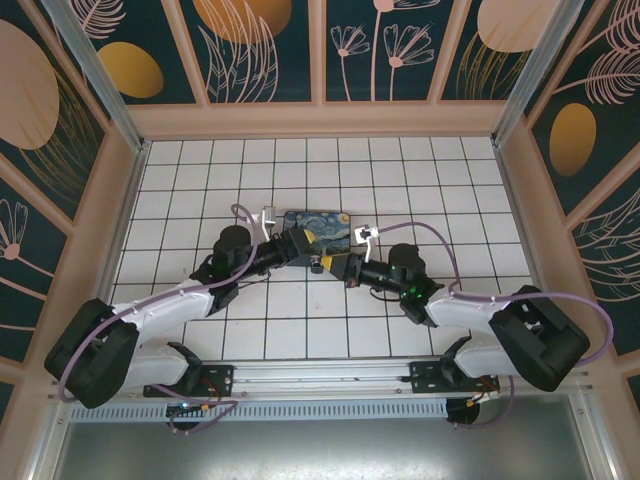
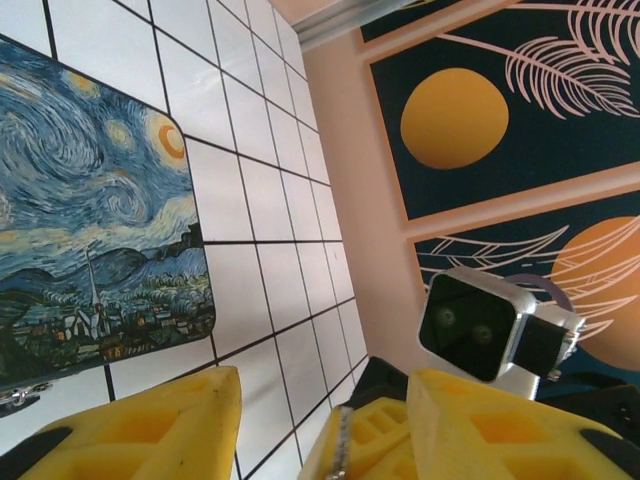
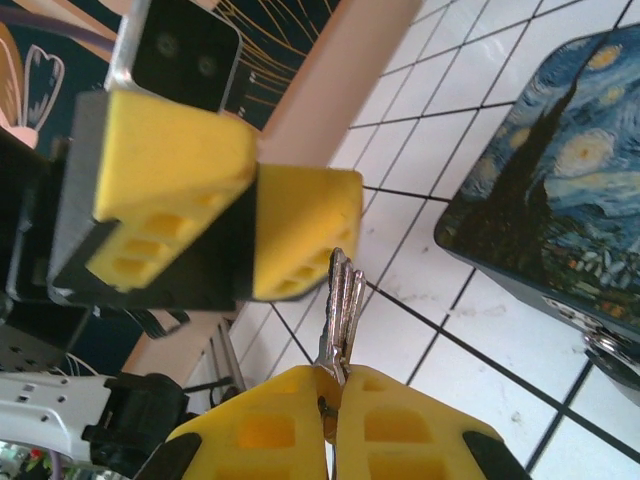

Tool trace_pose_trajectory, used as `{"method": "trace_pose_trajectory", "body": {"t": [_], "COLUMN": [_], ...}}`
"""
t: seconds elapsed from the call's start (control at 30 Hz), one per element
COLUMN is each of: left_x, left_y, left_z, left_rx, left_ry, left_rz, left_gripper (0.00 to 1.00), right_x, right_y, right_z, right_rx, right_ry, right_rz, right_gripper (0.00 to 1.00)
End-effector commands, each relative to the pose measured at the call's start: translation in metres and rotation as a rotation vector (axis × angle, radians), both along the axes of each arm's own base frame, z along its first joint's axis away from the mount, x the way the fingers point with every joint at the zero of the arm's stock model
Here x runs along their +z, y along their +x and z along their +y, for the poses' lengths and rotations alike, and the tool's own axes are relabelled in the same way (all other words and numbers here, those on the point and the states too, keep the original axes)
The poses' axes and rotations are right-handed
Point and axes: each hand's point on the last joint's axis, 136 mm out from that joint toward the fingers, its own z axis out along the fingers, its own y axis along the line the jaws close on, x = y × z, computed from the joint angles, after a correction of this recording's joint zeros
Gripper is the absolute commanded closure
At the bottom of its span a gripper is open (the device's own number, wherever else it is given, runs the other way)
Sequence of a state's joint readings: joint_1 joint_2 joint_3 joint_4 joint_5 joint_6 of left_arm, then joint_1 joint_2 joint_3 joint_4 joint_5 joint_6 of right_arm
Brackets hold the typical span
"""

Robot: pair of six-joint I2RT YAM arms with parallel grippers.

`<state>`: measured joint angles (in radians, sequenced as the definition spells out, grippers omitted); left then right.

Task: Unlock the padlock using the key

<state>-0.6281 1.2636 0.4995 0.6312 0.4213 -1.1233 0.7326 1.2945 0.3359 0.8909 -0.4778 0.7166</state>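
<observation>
The right gripper (image 3: 335, 405) is clamped on the slim silvery-brass key (image 3: 340, 300), whose blade points at the left gripper (image 3: 250, 228), its yellow jaws parted and empty. What looks like the small silver-shackled padlock (image 3: 612, 352) lies off to the side, against the near edge of the swirl-painted box (image 3: 560, 190).

Centre of the desk (image 1: 450, 200), white tiles ruled with thin dark lines, and there lies a flat box (image 1: 322, 224). Its lid is a swirl of blue sky with yellow stars. Up close it has rounded corners, a tall dark spire shape and a little village along one edge. A peach-coloured frame (image 1: 320, 120) runs round the tiles. Above it rise dark teal wall panels (image 1: 260, 50), dotted with orange discs and pale line-drawn leaves and flowers. Slim metal posts (image 1: 100, 75) stand in the back corners. Along the near edge runs a silvery rail (image 1: 330, 375), with a plain grey sheet (image 1: 330, 450) just below it.
</observation>
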Motion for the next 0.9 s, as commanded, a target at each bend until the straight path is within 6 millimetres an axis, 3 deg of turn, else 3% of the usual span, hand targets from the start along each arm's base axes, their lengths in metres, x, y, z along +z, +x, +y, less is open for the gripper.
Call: {"method": "trace_pose_trajectory", "body": {"t": [0.0,0.27,0.37,0.87], "left_x": [0.011,-0.003,-0.007,-0.005], "left_y": [-0.008,-0.011,-0.01,-0.012], "left_z": [-0.011,-0.014,-0.016,-0.018], "left_rx": [-0.086,-0.122,-0.13,-0.14], "left_ry": [-0.022,0.017,0.032,-0.007], "left_rz": [0.015,0.024,0.029,0.042], "left_gripper": [0.55,0.62,0.69,0.85], "right_x": [0.007,0.01,0.008,0.004], "right_y": [-0.002,-0.004,-0.003,-0.001], "right_z": [0.003,0.012,0.015,0.02], "right_rx": [0.035,0.06,0.065,0.074], "right_ry": [-0.016,-0.007,-0.012,-0.021], "right_rz": [-0.04,-0.045,-0.039,-0.022], "right_gripper": [1.0,1.0,1.0,1.0]}}
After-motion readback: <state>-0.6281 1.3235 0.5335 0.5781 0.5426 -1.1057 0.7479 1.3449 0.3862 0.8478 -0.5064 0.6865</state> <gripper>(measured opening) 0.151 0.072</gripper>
